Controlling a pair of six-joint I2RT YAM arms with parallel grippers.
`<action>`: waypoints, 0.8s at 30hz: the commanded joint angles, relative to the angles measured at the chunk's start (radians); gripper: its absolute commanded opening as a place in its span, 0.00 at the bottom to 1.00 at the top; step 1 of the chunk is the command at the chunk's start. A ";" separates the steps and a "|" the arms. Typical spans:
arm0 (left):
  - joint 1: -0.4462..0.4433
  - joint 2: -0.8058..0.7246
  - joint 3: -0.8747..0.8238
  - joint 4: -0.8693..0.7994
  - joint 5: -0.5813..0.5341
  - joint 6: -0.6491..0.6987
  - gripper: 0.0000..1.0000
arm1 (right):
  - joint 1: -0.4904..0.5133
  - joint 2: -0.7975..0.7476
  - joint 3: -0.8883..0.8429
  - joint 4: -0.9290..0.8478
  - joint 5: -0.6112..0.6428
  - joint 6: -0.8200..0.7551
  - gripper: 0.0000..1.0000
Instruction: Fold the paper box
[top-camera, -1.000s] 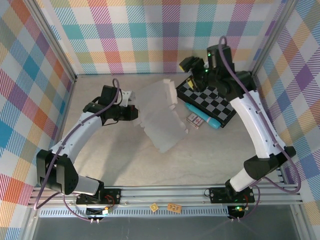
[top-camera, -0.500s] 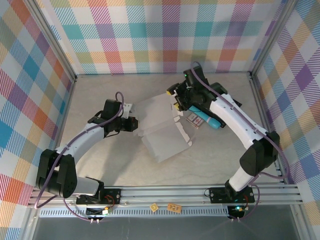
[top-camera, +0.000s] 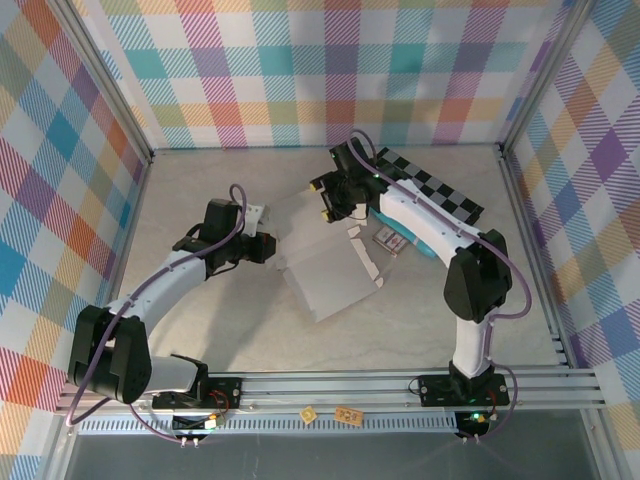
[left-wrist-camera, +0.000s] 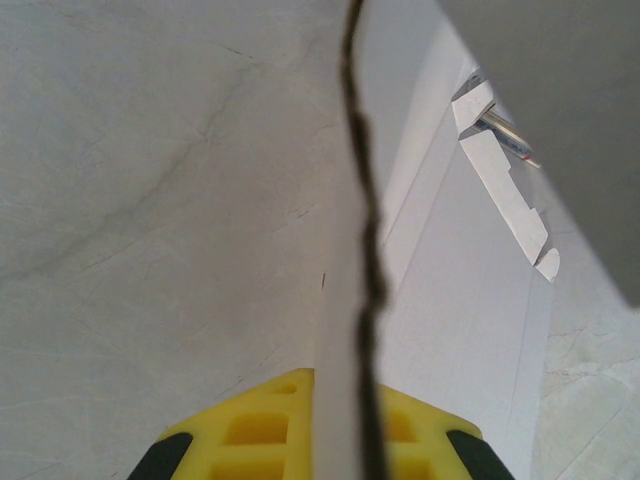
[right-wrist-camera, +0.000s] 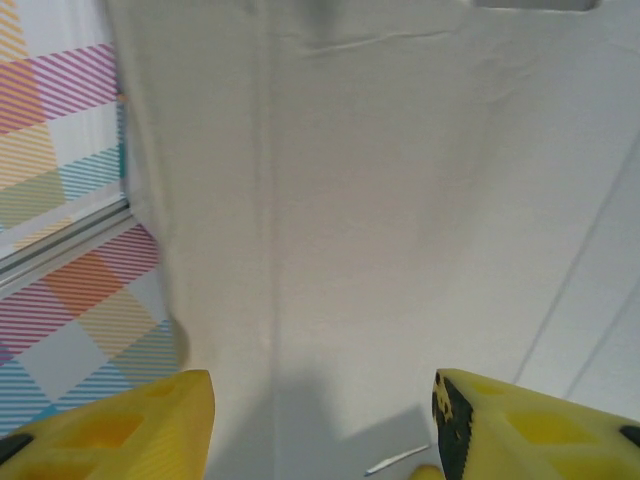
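Here the left gripper is pinching the left edge of the paper box, a thin white die-cut cardboard sheet with flaps, which is lying half-open in the middle of the pale table. In the left wrist view its yellow fingers are pressing together on the raised edge of the card. The right gripper is hovering at the far side of the sheet with its jaws spread. In its wrist view a white panel is standing just ahead of the open yellow fingers, and nothing is clamped.

In my judgement, the step in hand is raising and creasing the far panel. To do it well, the left grip should be anchoring the sheet firmly. The right gripper should be pushing close to the crease line, not on the panel's middle, because such thin card buckles easily.

Just beside the sheet on the right, a small printed packet, a teal cylinder partly under the right arm and a black-and-grey checkered board are lying. The loose side flap is sitting very near the packet and may catch on it.
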 joint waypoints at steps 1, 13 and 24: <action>-0.003 -0.025 -0.009 0.007 0.008 0.023 0.00 | 0.013 0.005 0.045 0.057 0.020 0.013 0.60; -0.004 -0.027 0.006 -0.006 0.010 0.033 0.00 | 0.022 0.088 0.126 0.057 -0.012 0.011 0.48; -0.004 -0.037 0.004 -0.010 0.005 0.038 0.00 | 0.022 0.105 0.124 0.028 -0.026 0.018 0.32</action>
